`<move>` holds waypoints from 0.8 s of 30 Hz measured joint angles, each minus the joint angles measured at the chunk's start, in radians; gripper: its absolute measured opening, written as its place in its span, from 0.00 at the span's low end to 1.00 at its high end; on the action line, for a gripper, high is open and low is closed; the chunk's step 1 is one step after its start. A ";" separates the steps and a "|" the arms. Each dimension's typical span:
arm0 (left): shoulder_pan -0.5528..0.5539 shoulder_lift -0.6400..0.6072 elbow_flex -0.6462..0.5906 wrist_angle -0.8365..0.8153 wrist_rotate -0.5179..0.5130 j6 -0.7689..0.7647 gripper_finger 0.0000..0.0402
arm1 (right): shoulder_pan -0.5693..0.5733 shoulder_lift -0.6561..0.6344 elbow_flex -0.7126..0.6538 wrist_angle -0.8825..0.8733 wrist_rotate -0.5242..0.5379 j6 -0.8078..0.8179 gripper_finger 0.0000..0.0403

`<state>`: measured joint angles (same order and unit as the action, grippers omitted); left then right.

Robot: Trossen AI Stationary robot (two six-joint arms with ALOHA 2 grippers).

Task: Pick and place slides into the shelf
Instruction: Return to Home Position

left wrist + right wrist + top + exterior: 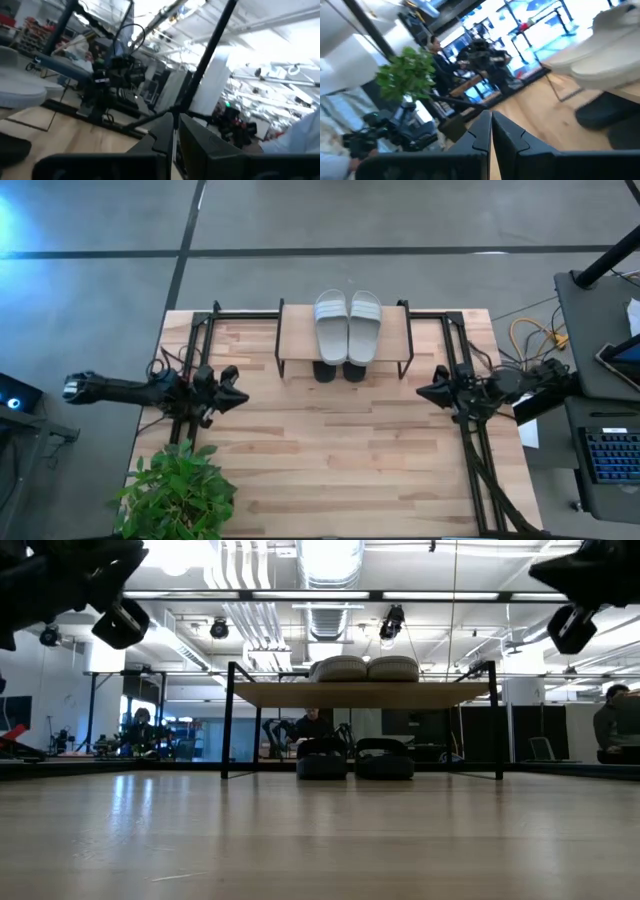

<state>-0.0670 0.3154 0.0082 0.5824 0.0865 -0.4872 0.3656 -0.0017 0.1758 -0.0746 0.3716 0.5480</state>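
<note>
Left gripper: fingers pressed together, gripping nothing, raised above the desk near its left edge. Right gripper: fingers likewise pressed together, gripping nothing, raised near the right edge. Both point inward, well apart from the shelf, which stands at the middle of the far edge. Grey slides lie side by side on its plank. Black slides sit side by side on the desk beneath. A plant occupies the near left corner.

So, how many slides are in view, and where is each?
4. One grey slide and a second grey slide lie side by side on the shelf. One black slide and a second black slide stand on the table under it. None seems hidden.
</note>
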 joint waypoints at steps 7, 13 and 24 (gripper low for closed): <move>0.043 -0.132 -0.001 -0.186 0.040 0.015 0.04 | -0.006 0.003 -0.045 0.003 0.064 0.004 0.02; 0.087 -0.223 -0.002 -0.295 0.037 -0.004 0.04 | -0.006 0.002 -0.103 0.100 0.096 -0.027 0.02; 0.174 -0.287 -0.003 -0.396 0.037 -0.057 0.04 | -0.011 0.002 -0.167 0.163 0.102 -0.074 0.02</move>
<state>0.1068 0.0281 0.0055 0.1860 0.1240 -0.5446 0.3542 -0.0002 0.0087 0.0881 0.4740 0.4740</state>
